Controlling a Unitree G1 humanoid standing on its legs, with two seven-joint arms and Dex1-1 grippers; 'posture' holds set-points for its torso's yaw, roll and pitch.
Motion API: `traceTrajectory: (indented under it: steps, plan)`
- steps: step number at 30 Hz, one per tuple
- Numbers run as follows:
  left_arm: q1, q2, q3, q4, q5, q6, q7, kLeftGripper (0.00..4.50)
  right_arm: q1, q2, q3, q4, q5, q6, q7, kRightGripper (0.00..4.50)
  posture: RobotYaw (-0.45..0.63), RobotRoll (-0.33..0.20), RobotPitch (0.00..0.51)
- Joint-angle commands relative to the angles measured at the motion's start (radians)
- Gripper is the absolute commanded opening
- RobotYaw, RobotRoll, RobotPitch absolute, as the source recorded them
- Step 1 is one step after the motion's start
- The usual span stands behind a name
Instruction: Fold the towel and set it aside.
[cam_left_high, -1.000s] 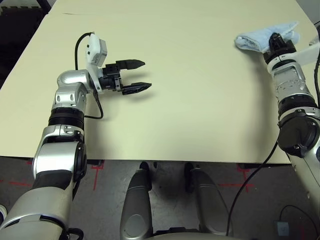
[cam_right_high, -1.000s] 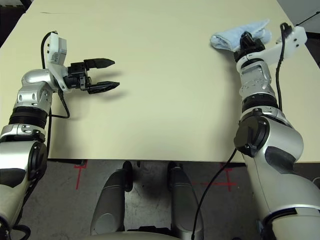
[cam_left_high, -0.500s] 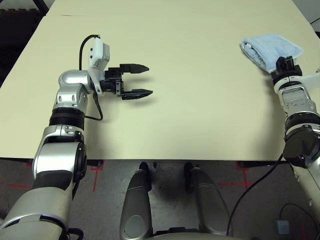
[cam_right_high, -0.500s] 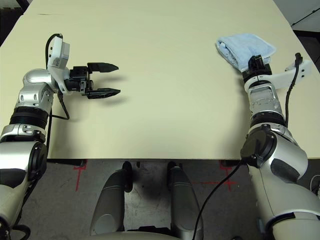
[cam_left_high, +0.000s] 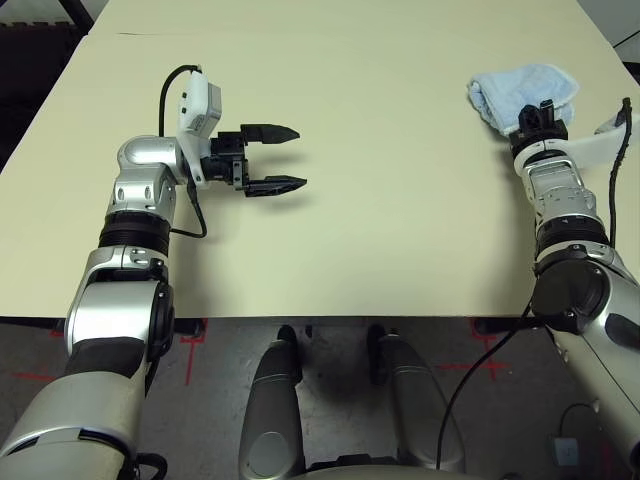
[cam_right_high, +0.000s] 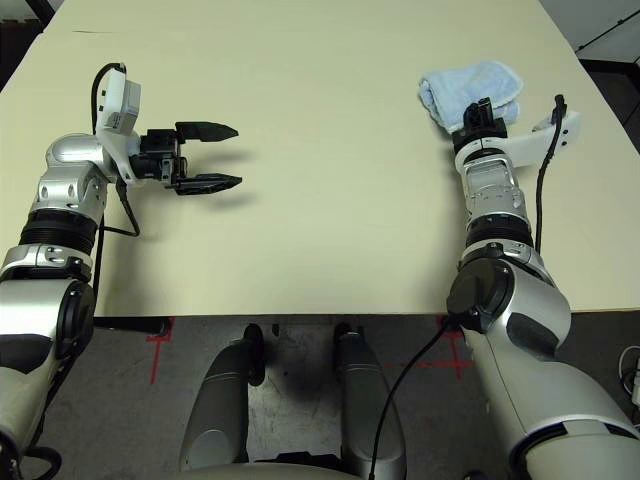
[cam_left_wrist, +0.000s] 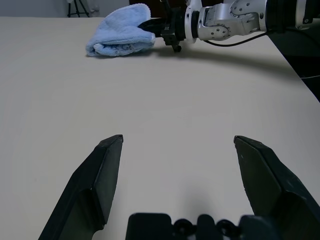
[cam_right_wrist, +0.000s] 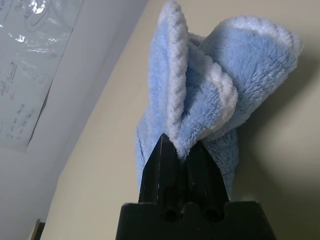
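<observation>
The towel (cam_left_high: 522, 88), light blue with white edging, lies bunched and folded over at the far right of the table (cam_left_high: 400, 220). My right gripper (cam_left_high: 541, 108) reaches into its near edge. In the right wrist view the two black fingers of the right gripper (cam_right_wrist: 178, 143) are pressed together, with a fold of the towel (cam_right_wrist: 215, 80) pinched at their tips. My left gripper (cam_left_high: 297, 157) hovers over the left half of the table, far from the towel (cam_left_wrist: 122, 37). It is open, with nothing between its fingers (cam_left_wrist: 107, 165).
The cream table top is bare between the two arms. Its right edge runs close past the towel, with dark floor beyond it. A black cable (cam_left_high: 180, 215) loops beside my left wrist, and another cable hangs from the right arm over the table's front edge.
The right gripper has dragged the towel toward the near right, then a little back to the left, and the towel has bunched up. The left gripper has hardly moved.
</observation>
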Motion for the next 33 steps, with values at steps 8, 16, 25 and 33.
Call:
traceTrajectory:
  steps: [8,16,25,33]
  plan:
    - [-0.006,0.005,-0.001,0.032,0.019,-0.002,0.026,4.50,0.085,0.036,0.004,-0.192,0.055,0.148,-0.141,2.02,-0.08,0.000,0.276]
    - [-0.005,0.010,0.006,0.060,0.023,-0.020,0.060,4.50,0.305,0.215,0.054,-0.800,0.195,0.439,-0.461,4.47,-0.09,0.000,0.277]
    - [-0.015,0.001,0.031,0.053,0.001,0.016,0.103,4.50,0.464,0.030,0.265,-1.122,0.191,0.599,-0.265,4.47,-0.09,0.000,0.272]
    - [-0.031,-0.057,0.134,0.116,0.032,-0.016,0.568,4.50,0.369,-0.184,0.471,-0.813,-0.200,0.124,0.152,4.47,-0.06,0.000,0.265]
